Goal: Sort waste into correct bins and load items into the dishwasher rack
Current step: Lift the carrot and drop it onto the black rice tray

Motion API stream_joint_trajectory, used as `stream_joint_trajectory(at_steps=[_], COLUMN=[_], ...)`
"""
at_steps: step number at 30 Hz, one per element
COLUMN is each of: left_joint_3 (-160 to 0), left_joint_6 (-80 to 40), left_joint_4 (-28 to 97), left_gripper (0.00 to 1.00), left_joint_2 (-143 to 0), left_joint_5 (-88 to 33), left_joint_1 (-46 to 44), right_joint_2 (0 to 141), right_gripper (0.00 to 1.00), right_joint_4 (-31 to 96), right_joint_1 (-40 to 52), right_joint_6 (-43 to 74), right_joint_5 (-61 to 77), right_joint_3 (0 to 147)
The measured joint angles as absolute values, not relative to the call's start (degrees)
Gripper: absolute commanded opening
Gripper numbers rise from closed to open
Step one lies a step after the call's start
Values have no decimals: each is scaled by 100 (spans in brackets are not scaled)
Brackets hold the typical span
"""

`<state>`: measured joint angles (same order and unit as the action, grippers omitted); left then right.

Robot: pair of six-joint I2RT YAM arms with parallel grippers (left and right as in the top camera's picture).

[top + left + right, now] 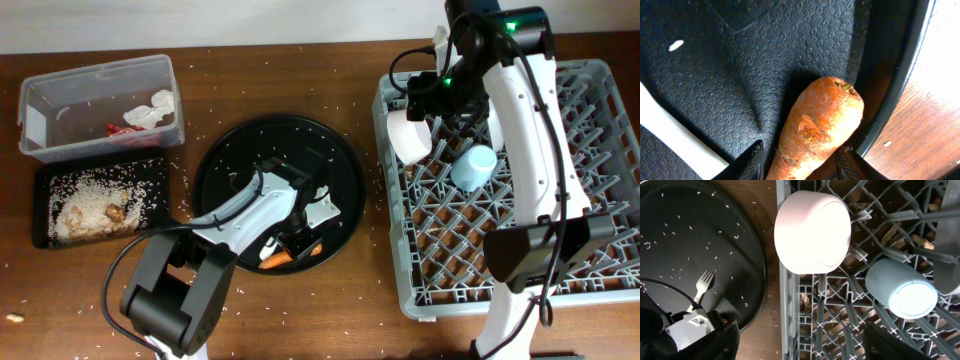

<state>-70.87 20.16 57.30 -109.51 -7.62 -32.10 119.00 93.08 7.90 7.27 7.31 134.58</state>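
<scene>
My left gripper (293, 245) is over the round black tray (230, 150), closing on the orange carrot (820, 120), which lies against the tray's rim (890, 90). The white fork (702, 284) lies on that tray beside it; its handle (680, 137) shows in the left wrist view. My right gripper (797, 340) is open and empty, high over the left edge of the grey dishwasher rack (600, 200). In the rack are the upturned white bowl (812, 227), the light-blue cup (902, 290) and the edge of the grey plate (949, 255).
The clear tub (60, 95) at back left holds the red-and-white wrapper (122, 128) and the tissue (152, 108). The shallow black tray (150, 175) in front of it holds rice (90, 190) and a brown lump (115, 212). Rice grains lie scattered over the table.
</scene>
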Motion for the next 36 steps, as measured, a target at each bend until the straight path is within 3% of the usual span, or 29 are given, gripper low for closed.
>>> stream_joint_trajectory(at_steps=[2,6,13,22,31,36], left_joint_3=[-6984,-6851,-7057,-9666,-9717,-8838], left_joint_6=[2023,2102,2123,1125,-1664,-2936], left_joint_4=[5583,5374,5732,7131,6484,4816], left_gripper=[37,1,0,0,0,1], left_joint_2=[-10949,-10945,-10927,-10814,-10307,-10228], left_joint_5=[-744,-696,-659,-69,801,840], left_joint_1=[-3208,-3208,-3208,-2604,937,2023], right_joint_2=[11900,11900,11900,11902,11902,11902], right_gripper=[78,78,78,79,79,79], right_joint_4=[9308,9319,9325,9279,9065,8960], right_joint_1=[790,790,790,790,790,790], right_joint_6=[709,683,683,674,663,663], right_joint_5=[731,731,731,731,731,731], right_joint_3=[13458,13458,13458,13456,13458,13458])
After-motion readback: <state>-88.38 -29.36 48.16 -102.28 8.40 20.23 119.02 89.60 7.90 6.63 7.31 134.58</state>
